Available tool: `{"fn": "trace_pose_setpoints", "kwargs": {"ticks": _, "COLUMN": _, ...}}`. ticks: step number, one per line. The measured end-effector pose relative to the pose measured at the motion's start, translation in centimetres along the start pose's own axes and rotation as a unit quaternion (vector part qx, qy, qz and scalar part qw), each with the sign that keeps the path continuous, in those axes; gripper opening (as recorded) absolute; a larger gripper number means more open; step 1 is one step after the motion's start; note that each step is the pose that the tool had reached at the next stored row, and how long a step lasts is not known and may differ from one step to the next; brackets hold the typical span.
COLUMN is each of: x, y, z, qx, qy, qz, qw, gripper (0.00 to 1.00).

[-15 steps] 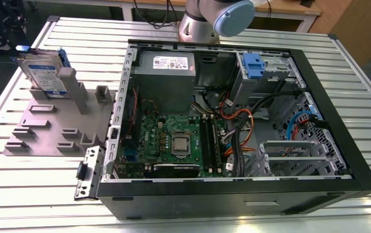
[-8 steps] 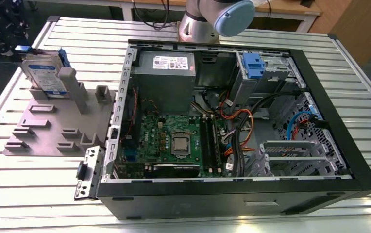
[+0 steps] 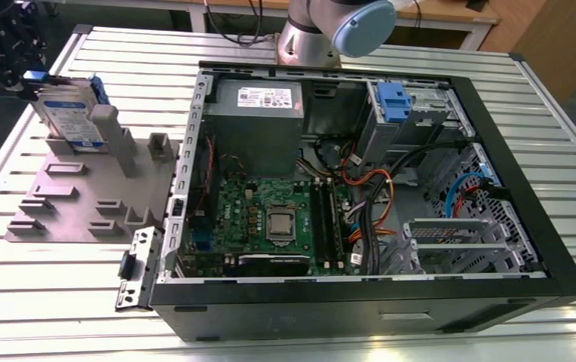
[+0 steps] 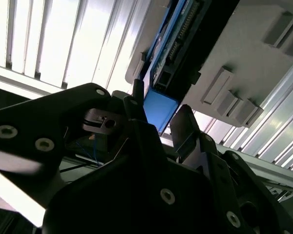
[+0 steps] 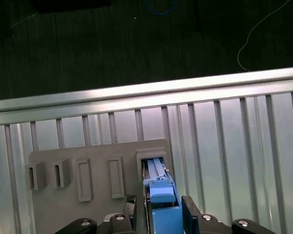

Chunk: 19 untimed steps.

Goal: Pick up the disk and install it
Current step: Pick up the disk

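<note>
Disk stands upright in a grey holder on the desk, at the exterior view's left, beside an open computer case. First wrist view: pincer spread, straddling its blue edge. Second wrist view: fingers flank it, with a gap visible.

A robotics lab: opened computer case and grey fixture on slatted aluminium table

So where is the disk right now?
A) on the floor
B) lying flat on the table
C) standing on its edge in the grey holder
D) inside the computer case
C: in the exterior view the disk stands on edge in the grey holder, outside the computer case.
</note>
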State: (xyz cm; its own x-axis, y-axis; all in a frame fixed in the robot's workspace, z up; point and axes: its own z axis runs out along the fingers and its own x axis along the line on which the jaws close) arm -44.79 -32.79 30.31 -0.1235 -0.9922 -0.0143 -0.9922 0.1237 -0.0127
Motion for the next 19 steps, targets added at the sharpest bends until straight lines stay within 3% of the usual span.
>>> {"fn": "trace_pose_setpoints", "kwargs": {"ticks": 8, "x": 0.01, "y": -0.02, "z": 0.87, "qx": -0.0001, "qy": -0.0001, "qz": -0.006, "qw": 0.99998, "gripper": 0.49}}
{"fn": "trace_pose_setpoints", "kwargs": {"ticks": 19, "x": -0.26, "y": 0.01, "z": 0.97, "qx": -0.0002, "qy": -0.0001, "qz": -0.006, "qw": 0.99998, "gripper": 0.49}}
